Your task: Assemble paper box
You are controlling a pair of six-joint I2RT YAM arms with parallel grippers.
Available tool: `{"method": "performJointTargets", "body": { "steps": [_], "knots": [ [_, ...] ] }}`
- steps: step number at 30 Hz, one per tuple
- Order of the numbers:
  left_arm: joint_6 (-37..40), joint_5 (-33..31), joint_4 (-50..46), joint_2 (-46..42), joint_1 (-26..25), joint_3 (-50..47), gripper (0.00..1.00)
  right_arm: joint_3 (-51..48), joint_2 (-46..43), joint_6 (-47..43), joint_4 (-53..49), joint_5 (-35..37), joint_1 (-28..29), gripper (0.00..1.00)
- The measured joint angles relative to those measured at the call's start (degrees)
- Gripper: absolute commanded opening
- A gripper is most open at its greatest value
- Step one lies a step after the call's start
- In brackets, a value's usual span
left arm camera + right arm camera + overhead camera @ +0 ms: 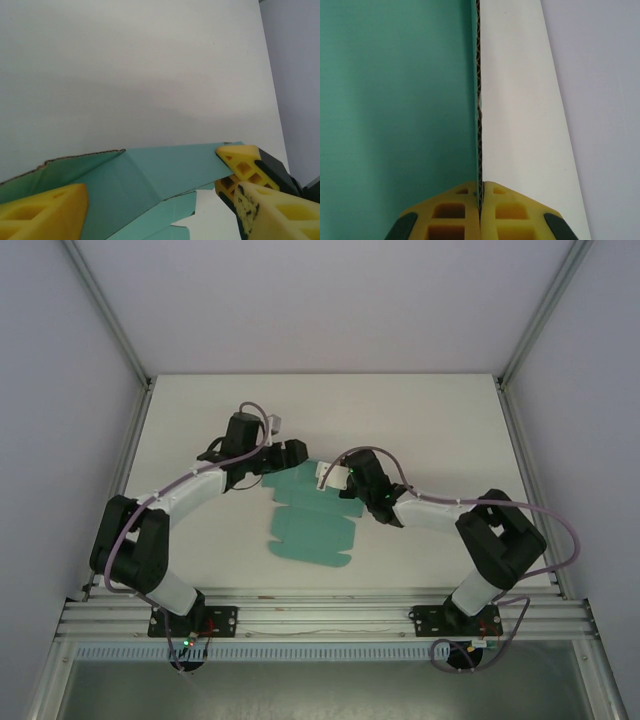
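The left arm and the right arm are built alike: white tubes between bulky black joints. A lilac cable loops just behind the left pincer, and a second cable of the same colour runs well behind the right pincer. The fingers are yellow plastic with a lattice of cut-out holes (one carries dark speckled scuffs), each backed by black mounts right behind it. Farthest from the pincers, black plates sit under the arms' feet.
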Motion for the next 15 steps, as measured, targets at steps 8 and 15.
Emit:
{"method": "performJointTargets", "body": {
  "steps": [8,15],
  "knots": [
    [-3.4,1.8,4.4,0.0,-1.3,-3.3,0.63,0.0,0.0,0.0,0.0,0.2,0.2,0.0],
    [-9.2,3.0,12.4,0.2,-1.4,-6.2,0.49,0.0,-0.1,0.2,0.1,-0.9,0.5,0.0]
  ]
}}
